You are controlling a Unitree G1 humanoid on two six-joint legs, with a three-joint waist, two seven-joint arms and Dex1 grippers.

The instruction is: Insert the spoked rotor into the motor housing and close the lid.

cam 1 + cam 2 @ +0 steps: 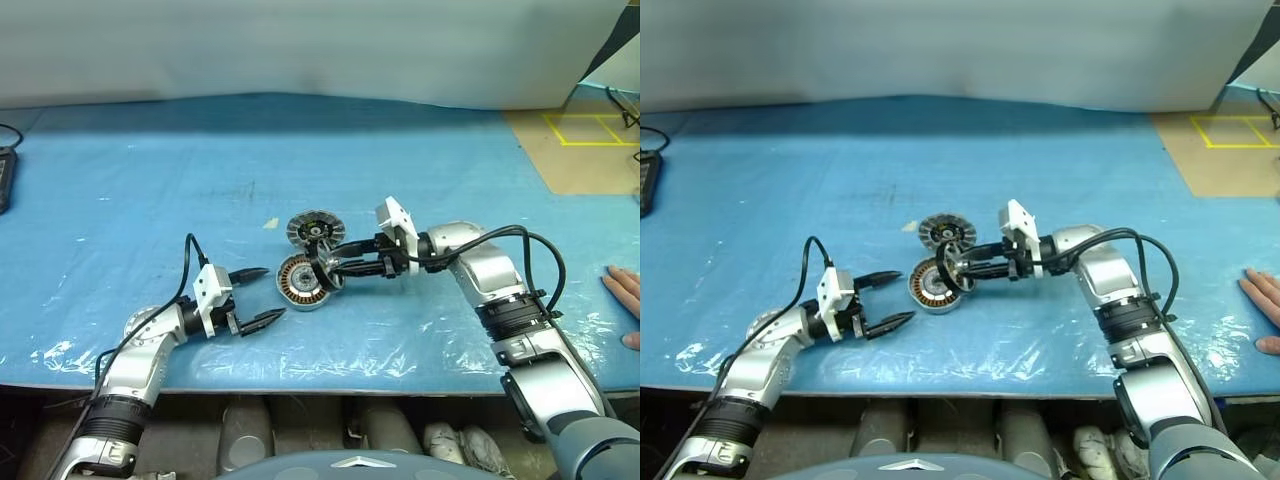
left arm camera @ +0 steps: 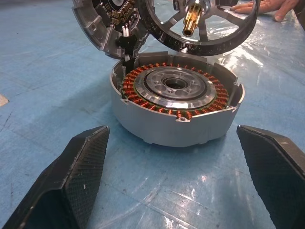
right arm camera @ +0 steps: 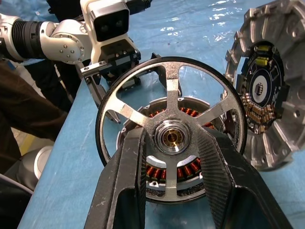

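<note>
Right gripper (image 3: 171, 157) clamps my two black textured fingers on the hub of the spoked rotor (image 3: 171, 131), a dark wheel with a shiny rim, thin flat spokes and a brass centre. I hold it upright on edge, just above the motor housing (image 2: 176, 107), a shallow silver cup ringed with copper windings, resting on the blue plastic-covered table (image 1: 150, 180). Left gripper (image 1: 252, 295) stands wide open and empty beside the housing. Behind it lies the ribbed grey lid (image 1: 315, 228).

tabletop (image 1: 150, 180), blue plastic-covered: motor housing (image 1: 300, 283), lid (image 1: 315, 229) just behind it, paper scrap (image 1: 270, 224), person's hand (image 1: 625, 300) at the right edge.
</note>
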